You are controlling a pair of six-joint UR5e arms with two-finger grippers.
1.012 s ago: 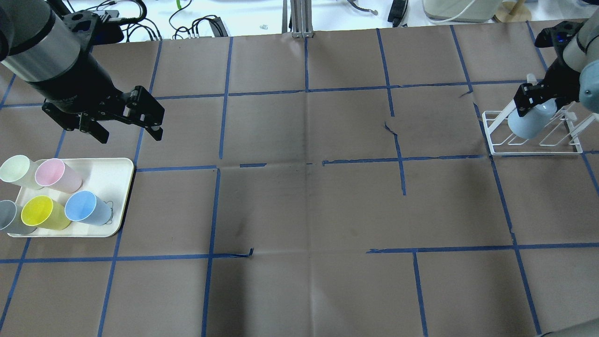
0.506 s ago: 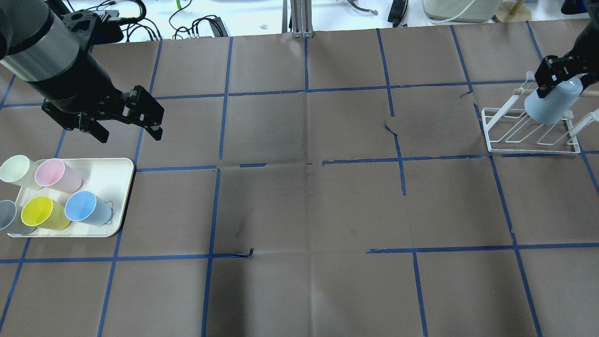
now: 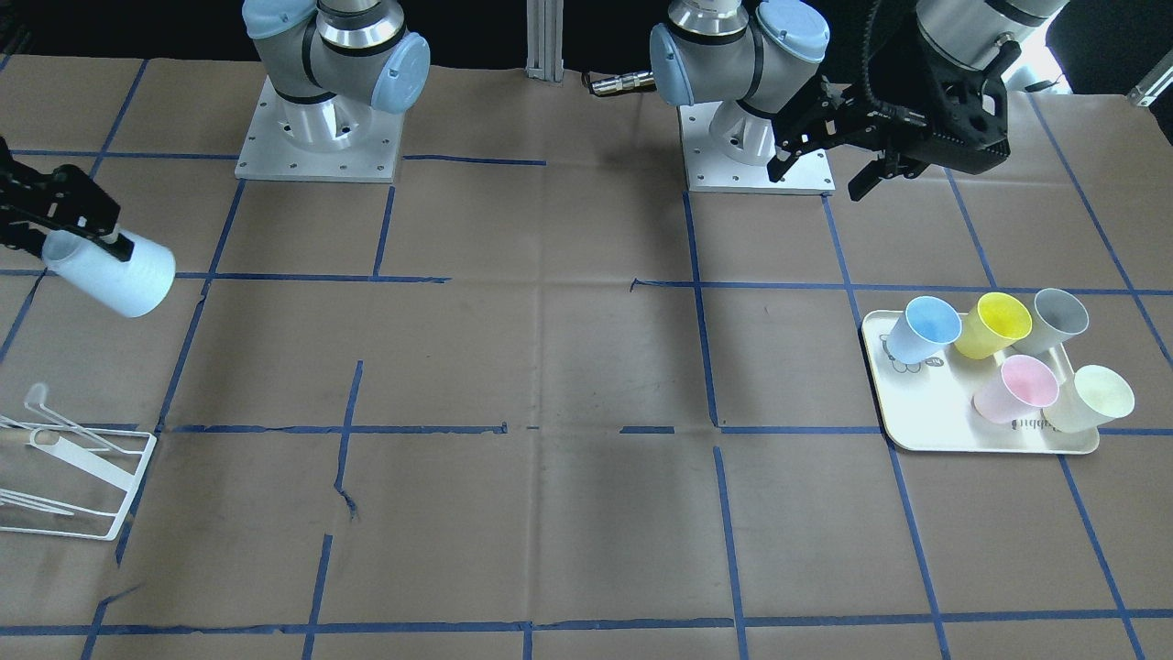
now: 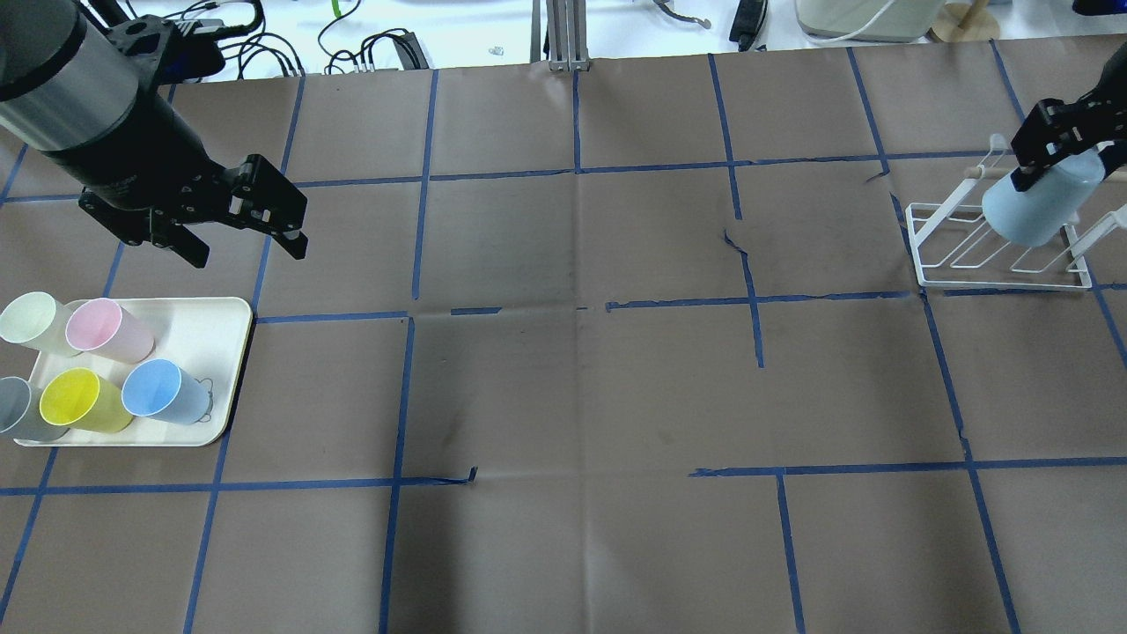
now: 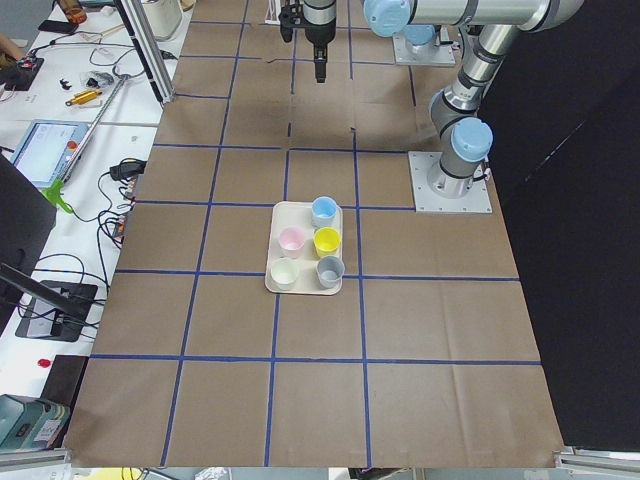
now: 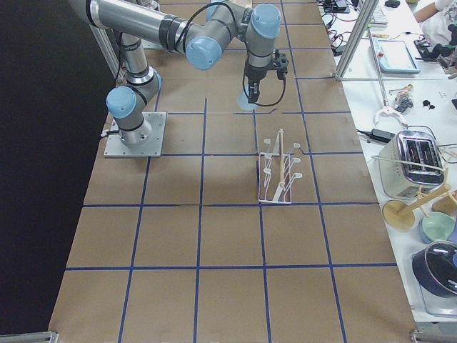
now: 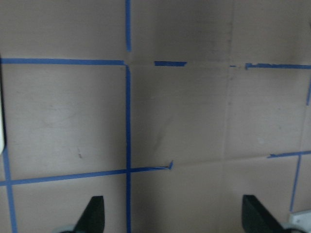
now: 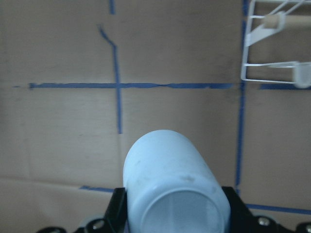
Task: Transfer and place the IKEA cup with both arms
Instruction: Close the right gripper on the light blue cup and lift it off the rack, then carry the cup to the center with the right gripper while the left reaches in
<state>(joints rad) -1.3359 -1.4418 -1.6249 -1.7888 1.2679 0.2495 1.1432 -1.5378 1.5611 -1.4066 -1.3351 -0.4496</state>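
Observation:
My right gripper (image 4: 1052, 145) is shut on a light-blue IKEA cup (image 4: 1030, 211) and holds it tilted in the air beside the white wire rack (image 4: 995, 283). The front-facing view shows the cup (image 3: 115, 270) well above the table, under the right gripper (image 3: 64, 220). The cup fills the lower right wrist view (image 8: 170, 184). A second blue cup (image 4: 158, 392) stands on the cream tray (image 4: 216, 330) at the left. My left gripper (image 4: 246, 254) is open and empty, hovering just beyond the tray.
The tray also holds pink (image 4: 106, 328), yellow (image 4: 79, 398), pale green (image 4: 31, 321) and grey (image 4: 18, 409) cups. The rack (image 3: 128, 495) stands at the table's right end. Brown paper with blue tape lines covers the table. Cables and appliances lie beyond the far edge.
My right gripper has lifted the blue cup up out of the rack and carried it toward me. My left gripper has barely moved.

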